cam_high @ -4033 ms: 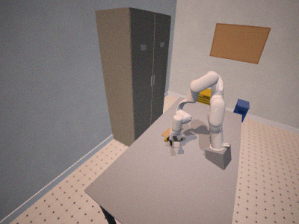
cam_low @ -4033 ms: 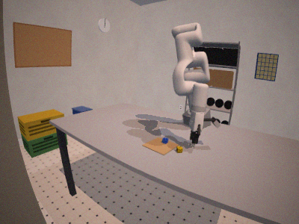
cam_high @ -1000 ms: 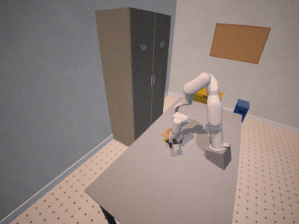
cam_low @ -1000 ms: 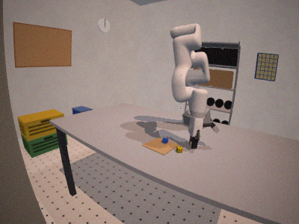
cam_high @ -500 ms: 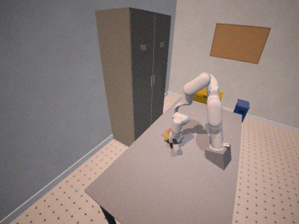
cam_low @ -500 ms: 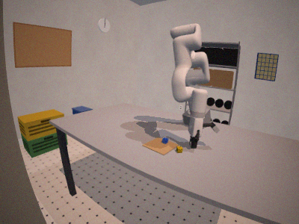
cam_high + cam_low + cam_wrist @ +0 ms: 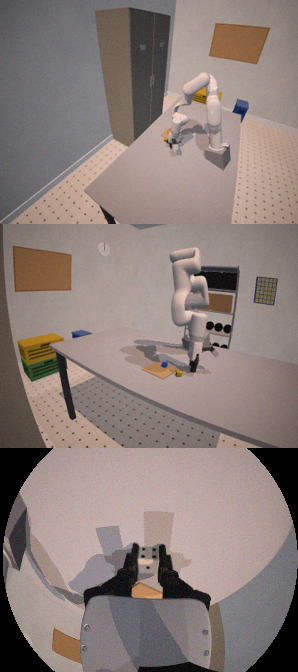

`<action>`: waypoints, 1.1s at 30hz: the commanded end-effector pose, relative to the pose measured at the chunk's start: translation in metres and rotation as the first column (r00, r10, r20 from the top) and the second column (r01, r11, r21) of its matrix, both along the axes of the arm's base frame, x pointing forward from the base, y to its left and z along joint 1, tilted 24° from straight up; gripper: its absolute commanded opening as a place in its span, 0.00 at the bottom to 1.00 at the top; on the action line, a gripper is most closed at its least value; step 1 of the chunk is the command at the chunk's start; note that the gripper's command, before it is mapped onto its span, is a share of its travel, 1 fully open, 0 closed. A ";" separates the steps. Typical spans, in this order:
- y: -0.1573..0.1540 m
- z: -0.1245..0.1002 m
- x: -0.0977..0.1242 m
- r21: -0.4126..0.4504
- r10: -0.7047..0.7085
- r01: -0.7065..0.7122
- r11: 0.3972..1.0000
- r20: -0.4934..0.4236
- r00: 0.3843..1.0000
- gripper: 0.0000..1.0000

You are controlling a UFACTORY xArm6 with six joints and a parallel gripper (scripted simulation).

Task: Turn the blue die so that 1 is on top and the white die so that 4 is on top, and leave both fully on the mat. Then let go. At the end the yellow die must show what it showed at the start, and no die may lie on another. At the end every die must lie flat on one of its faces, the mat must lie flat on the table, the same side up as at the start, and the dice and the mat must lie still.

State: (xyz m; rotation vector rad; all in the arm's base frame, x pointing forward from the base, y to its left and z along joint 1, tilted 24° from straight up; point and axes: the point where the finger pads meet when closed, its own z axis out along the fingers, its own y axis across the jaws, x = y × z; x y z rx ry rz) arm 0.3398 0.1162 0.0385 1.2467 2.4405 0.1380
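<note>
Off mat, we see gripper closed on white die; blue die on mat; yellow die just beside it.

Your top and exterior views look down across the room from well back, both taking in the arm and table, while your wrist view looks closely past the fingers at the tabletop beyond them.
</note>
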 end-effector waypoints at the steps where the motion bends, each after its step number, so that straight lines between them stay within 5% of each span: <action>1: 0.000 0.001 0.001 0.001 0.000 0.000 1.000 0.002 1.000 0.21; 22: 0.001 0.006 -0.002 0.001 0.000 0.000 1.000 0.002 1.000 0.21; 33: 0.004 0.041 -0.017 0.001 0.000 0.000 1.000 0.002 1.000 0.21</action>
